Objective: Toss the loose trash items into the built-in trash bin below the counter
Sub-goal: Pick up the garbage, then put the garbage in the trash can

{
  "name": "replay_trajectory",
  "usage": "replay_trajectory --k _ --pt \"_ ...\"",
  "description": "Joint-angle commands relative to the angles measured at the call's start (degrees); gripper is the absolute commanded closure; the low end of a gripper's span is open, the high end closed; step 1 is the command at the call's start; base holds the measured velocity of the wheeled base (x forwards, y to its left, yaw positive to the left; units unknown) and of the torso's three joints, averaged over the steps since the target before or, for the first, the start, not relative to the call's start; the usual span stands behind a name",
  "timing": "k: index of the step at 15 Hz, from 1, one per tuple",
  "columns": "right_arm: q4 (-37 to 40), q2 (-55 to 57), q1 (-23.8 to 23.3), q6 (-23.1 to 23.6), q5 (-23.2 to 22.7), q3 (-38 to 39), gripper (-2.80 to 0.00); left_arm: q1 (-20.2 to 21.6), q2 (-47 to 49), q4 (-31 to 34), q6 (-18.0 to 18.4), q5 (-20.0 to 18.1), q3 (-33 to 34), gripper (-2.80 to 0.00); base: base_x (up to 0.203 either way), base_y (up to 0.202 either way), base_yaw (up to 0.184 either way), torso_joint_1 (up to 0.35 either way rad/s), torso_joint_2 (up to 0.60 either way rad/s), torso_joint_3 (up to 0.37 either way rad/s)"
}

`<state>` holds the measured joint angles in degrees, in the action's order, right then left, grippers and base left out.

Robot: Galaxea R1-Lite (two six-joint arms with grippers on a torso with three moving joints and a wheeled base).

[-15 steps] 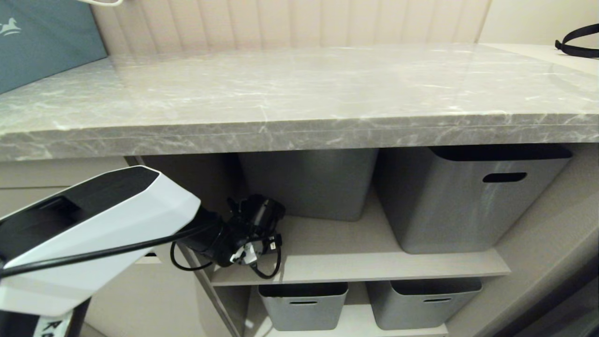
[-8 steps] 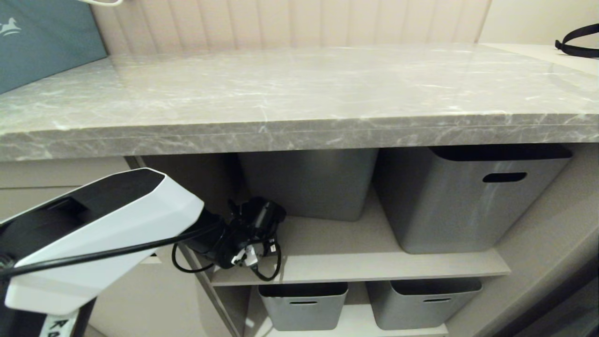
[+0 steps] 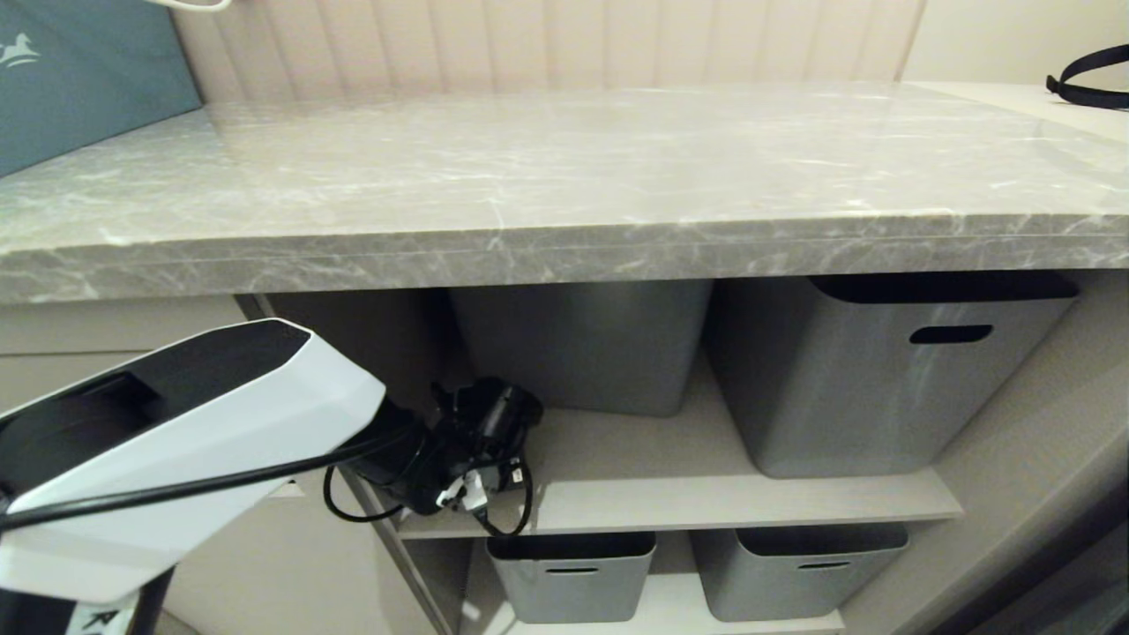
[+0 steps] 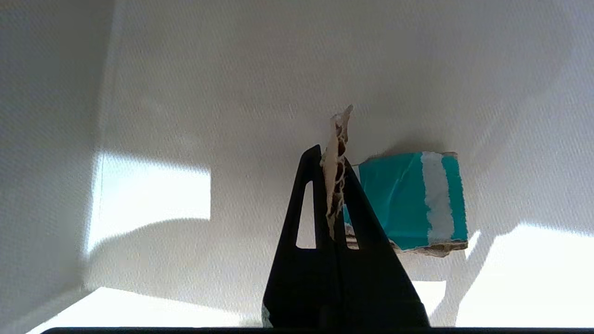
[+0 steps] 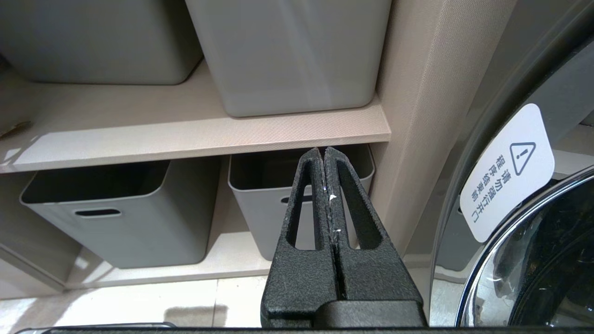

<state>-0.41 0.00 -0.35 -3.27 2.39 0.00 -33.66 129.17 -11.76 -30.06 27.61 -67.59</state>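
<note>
A: Fingers [image 4: 320,195] of the left gripper [image 4: 330,185]: condition?
B: Clenched on a torn cardboard scrap [image 4: 336,153], pinched edge-on between the black tips. Second entry: a scrap with teal tape [image 4: 413,199], lying just beside the tips on a pale surface (whether it touches them I cannot tell).
A: Location of that arm?
B: Head view lists the left arm [image 3: 176,441] reaching under the counter [image 3: 564,176], its wrist at the left end of the upper shelf [image 3: 706,503].
A: Right gripper [image 5: 325,157]?
B: Fingers pressed together, gripping nothing; it hangs before the shelving, facing the lower grey tubs [image 5: 116,218].
A: Remaining stock?
B: Two grey tubs on the upper shelf [image 3: 891,379], a teal box [image 3: 88,79] at the counter's left end, a black strap [image 3: 1089,79] at far right. Trash bin flap: mostly hidden behind the left arm in the head view.
</note>
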Motion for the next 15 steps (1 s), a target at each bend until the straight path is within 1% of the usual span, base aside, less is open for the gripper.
replay_trajectory --k 1,5,9,11,15 --pt "-0.02 0.09 0.0 -0.07 0.07 0.09 0.0 -0.69 -1.41 -0.09 -0.27 0.2 1.31 0.0 0.0 0.0 0.0 0.0 0.0 0.0" --pt "-0.03 0.09 0.0 0.01 0.0 0.09 0.0 -2.94 -5.98 -0.1 -0.87 0.1 7.04 0.0 0.0 0.0 0.0 0.0 0.0 0.0" --pt "-0.02 0.09 0.0 -0.07 -0.01 0.09 0.0 -5.93 -13.86 -0.06 -0.94 -0.29 18.21 0.0 0.0 0.0 0.0 0.0 0.0 0.0" --pt "-0.02 0.09 0.0 -0.02 -0.02 0.09 0.0 -7.57 -19.43 -0.01 -0.99 -1.81 24.2 0.0 0.0 0.0 0.0 0.0 0.0 0.0" --pt "-0.02 0.09 0.0 -0.04 0.02 0.09 0.0 -10.32 -33.51 -0.04 -0.76 -6.39 36.14 0.0 0.0 0.0 0.0 0.0 0.0 0.0"
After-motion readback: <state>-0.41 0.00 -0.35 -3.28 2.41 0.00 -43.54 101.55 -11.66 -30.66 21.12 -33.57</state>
